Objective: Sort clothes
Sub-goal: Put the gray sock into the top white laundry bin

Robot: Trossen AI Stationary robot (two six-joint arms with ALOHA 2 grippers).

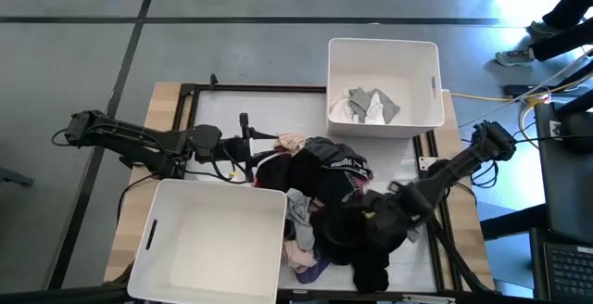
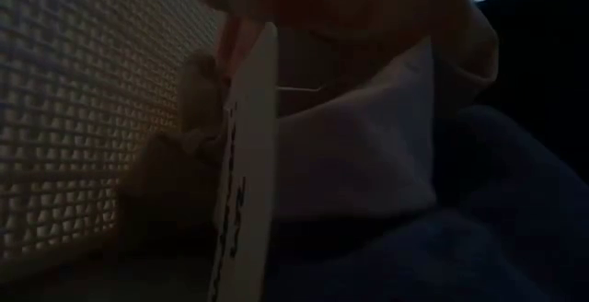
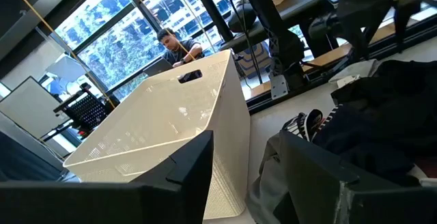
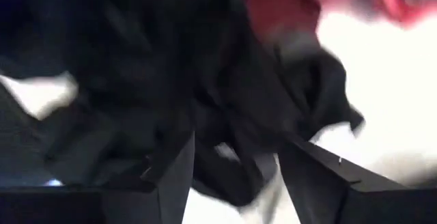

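A pile of small clothes [image 1: 324, 188], black, pink, grey and white, lies in the middle of the table. My right gripper [image 1: 382, 219] is low over the pile's black near-right part. In the right wrist view it [image 4: 235, 145] is open, with a fold of black cloth [image 4: 229, 115] between its fingers. My left gripper [image 1: 246, 141] is open and empty at the pile's left edge, and also shows in the left wrist view [image 3: 242, 142]. Grey and white clothes [image 1: 371, 106] lie in the far bin [image 1: 380, 58]. My right gripper's open fingers [image 4: 171, 183] stand on either side of a fold of black cloth in the pile, coming from above. I cannot tell whether they touch it.
An empty white bin [image 1: 213, 248] stands at the near left, beside the pile. The left wrist view shows a white bin [image 3: 171, 121] ahead and black clothes [image 3: 382, 115] beside it. In the low view, a bin's mesh wall [image 2: 74, 109] and pink and white cloth [image 2: 368, 155] fill the frame.
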